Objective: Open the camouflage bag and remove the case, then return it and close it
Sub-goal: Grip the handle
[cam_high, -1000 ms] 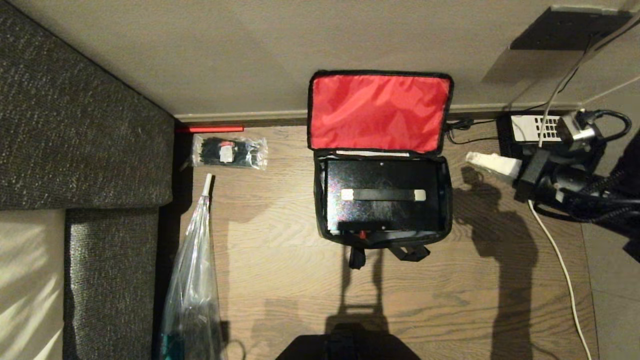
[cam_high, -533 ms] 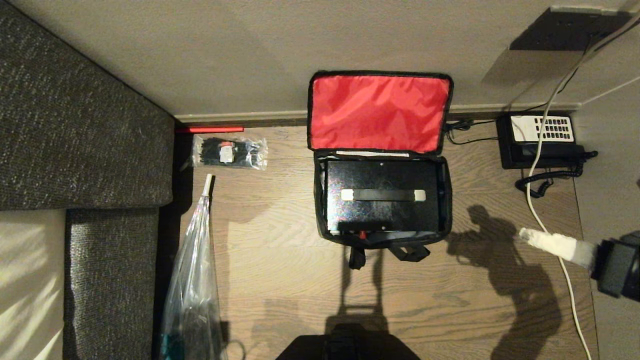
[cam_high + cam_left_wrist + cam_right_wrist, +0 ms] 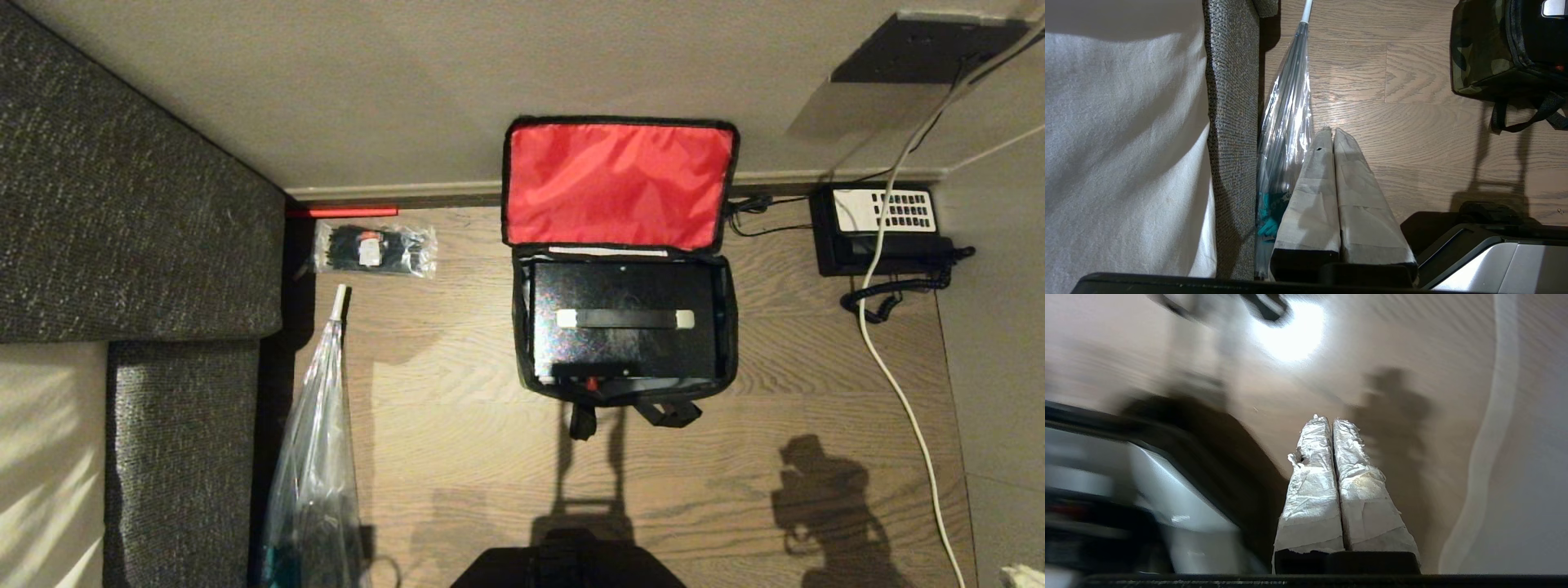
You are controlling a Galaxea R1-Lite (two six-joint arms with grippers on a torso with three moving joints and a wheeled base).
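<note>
Having swung away from the camouflage bag (image 3: 624, 327), the right gripper (image 3: 1331, 420), fingers pressed together and empty, leaves the case (image 3: 624, 318) inside the open bag, lid unclosed.

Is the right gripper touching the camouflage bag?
Apart. In the head view, only the right gripper tip shows at the bottom-right corner, with bare floor between it and the camouflage bag.
</note>
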